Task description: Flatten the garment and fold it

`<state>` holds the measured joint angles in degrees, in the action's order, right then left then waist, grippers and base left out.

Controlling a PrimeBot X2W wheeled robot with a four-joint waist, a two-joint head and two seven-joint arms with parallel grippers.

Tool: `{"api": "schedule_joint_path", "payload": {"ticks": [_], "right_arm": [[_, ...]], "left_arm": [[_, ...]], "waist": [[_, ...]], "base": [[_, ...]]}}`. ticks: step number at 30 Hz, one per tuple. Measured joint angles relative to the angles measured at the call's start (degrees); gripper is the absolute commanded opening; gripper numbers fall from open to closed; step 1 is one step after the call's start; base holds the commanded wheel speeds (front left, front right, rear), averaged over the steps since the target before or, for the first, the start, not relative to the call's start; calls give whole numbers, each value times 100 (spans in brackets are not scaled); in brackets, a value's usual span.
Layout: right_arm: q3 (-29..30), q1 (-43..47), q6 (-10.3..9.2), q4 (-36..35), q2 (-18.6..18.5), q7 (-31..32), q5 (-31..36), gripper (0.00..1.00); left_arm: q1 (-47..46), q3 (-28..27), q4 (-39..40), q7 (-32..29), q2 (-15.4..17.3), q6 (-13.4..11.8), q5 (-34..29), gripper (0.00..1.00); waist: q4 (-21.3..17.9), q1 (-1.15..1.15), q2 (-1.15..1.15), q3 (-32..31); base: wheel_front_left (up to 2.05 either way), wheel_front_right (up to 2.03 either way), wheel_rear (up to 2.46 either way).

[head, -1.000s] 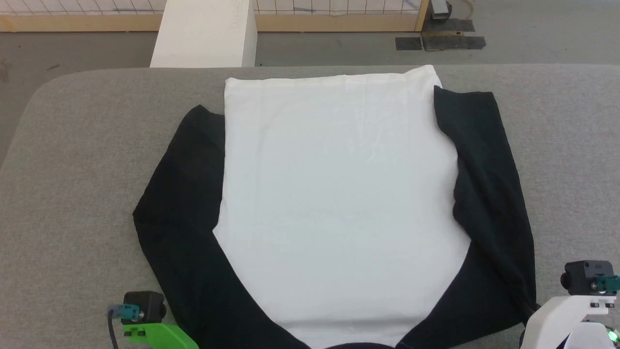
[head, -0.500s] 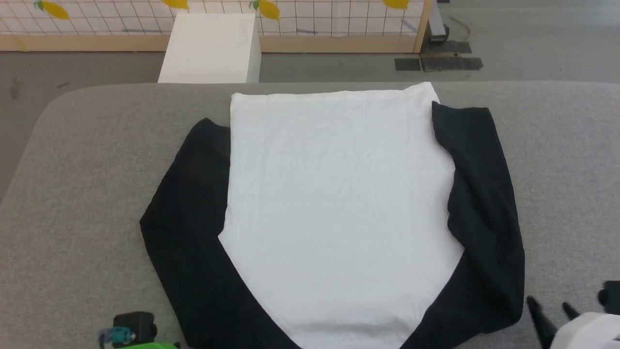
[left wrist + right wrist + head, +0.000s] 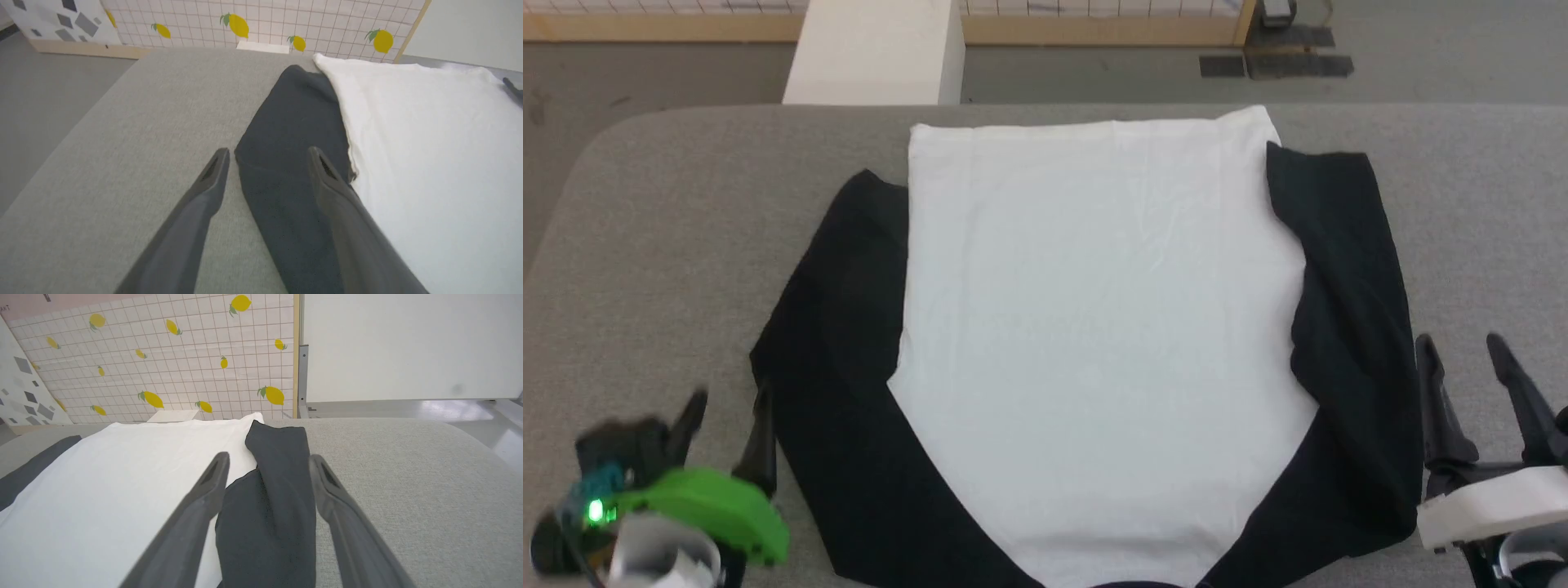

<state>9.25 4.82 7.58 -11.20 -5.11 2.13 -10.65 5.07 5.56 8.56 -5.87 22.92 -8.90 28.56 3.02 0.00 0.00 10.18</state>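
Note:
The garment (image 3: 1094, 343) lies spread on the grey table, its white panel in the middle and a black sleeve along each side. My left gripper (image 3: 731, 404) stands open at the lower left, its fingertips at the outer edge of the left black sleeve (image 3: 294, 134). The left wrist view has that sleeve's edge running between the two fingers (image 3: 212, 171). On the right, my right gripper (image 3: 1462, 351) is open beside the right black sleeve (image 3: 278, 473), which lies between its fingers (image 3: 322, 473) in the right wrist view. Neither gripper holds cloth.
The grey padded table (image 3: 670, 229) has bare room on both sides of the garment. A white box (image 3: 874, 49) stands on the floor beyond the far edge. A tiled lemon-print wall panel (image 3: 184, 355) lies behind, with dark mats (image 3: 1274, 64) on the floor.
Both grippers have come up from the bottom corners toward the sleeves, fingers now in sight and open. The head camera tilted up and back down; the garment has not moved.

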Motion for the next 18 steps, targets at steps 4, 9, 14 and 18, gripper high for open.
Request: {"api": "schedule_joint_path", "payload": {"ticks": [4, 9, 14, 18], "right_arm": [[-222, -224, -1, 146, -177, -475, 1, 100], [-480, -598, 0, 230, -213, -708, 1, 100], [-727, -1004, 0, 245, -250, -751, -75, 100], [-865, -1262, 0, 232, -297, -823, -162, 100]], "left_arm": [[-973, 174, -246, 199, 185, 438, -183, 100], [-2352, 337, -907, -64, 449, 857, -225, 100], [-3595, 434, -1618, -914, 872, 1198, -212, 100], [-4252, 435, -1941, -1797, 1074, 1266, -40, 100]], "waist": [[-51, 0, 0, 260], [-163, 0, 0, 662], [-359, 1, 0, 1092], [-552, 1, 0, 1403]], "base": [[0, 0, 0], [0, 0, 0], [0, 0, 0], [0, 0, 0]]}}
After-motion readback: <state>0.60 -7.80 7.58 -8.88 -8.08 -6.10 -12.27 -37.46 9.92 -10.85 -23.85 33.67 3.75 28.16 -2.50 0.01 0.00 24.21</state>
